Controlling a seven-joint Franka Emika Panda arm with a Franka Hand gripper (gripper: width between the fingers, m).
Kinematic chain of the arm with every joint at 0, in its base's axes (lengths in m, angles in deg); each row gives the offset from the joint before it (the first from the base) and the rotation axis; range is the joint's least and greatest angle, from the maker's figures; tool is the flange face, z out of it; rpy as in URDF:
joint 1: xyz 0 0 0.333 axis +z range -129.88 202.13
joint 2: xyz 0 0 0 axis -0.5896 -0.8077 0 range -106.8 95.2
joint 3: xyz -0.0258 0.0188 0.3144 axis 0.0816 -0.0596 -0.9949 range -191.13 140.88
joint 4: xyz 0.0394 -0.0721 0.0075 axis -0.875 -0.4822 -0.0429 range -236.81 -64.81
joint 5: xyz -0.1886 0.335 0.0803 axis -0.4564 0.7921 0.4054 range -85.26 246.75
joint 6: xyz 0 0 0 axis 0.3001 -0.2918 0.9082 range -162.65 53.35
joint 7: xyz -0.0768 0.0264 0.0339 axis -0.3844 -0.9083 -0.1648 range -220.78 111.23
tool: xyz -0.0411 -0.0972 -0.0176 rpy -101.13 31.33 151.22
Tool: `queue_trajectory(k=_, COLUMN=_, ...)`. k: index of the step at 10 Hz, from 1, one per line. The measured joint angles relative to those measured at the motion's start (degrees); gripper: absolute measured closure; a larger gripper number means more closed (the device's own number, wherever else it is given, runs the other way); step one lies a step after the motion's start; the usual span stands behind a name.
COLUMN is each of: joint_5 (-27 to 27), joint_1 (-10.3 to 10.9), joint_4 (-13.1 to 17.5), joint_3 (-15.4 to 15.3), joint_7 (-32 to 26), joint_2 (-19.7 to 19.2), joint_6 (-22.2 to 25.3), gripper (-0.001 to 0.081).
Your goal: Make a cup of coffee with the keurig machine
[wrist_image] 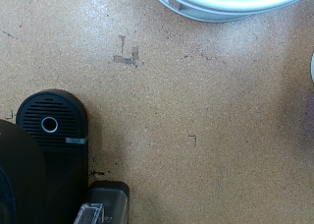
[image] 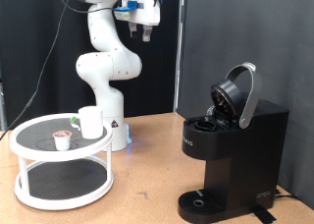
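High above the bench point(image: 147, 165), near the exterior view's top, the tool point(image: 143, 28) hangs at the end of the white arm, well apart from everything it has to work with; it carries nothing between its fingers, and they are spread wide open. The wrist view shows no fingers at all, only the wooden surface far below and parts of the machine and the stand.

The cup point(image: 90, 122) stands upright on the upper shelf of a white two-tier round stand point(image: 29, 170) at the exterior view's left, with a small coffee pod point(image: 63, 139) just beside it on the same shelf. The keurig machine point(image: 231, 150) sits at the exterior view's right, its rounded lid point(image: 238, 91) already tipped up and open, its drip tray point(image: 201, 199) bare of any cup.

So the relation that matters: the tool is roughly between the two, overhead. The cup and pod lie down and toward the exterior view's left, the machine down and toward its right. In the wrist view the machine's round drip tray point(wrist_image: 49, 123) and the stand's white rim point(wrist_image: 231, 6) fall at opposite edges, which fits that midway position
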Motion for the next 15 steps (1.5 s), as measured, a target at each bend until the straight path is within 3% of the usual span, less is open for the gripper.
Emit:
queue_trajectory(k=3, joint_5=0.0, joint_1=-0.5, joint_4=0.0, joint_3=1.6, joint_7=-0.5, joint_2=0.2, joint_6=-0.1, gripper=-0.0002)
queue_trajectory(k=9, joint_5=-6.3, joint_1=-4.1, joint_4=0.1, joint_3=10.8, joint_7=-10.8, joint_2=3.5, joint_6=3.1, gripper=-0.0002)
queue_trajectory(k=15, joint_5=-8.1, joint_1=-5.3, joint_4=-0.1, joint_3=13.8, joint_7=-13.1, joint_2=3.9, joint_6=3.3, gripper=-0.0002)
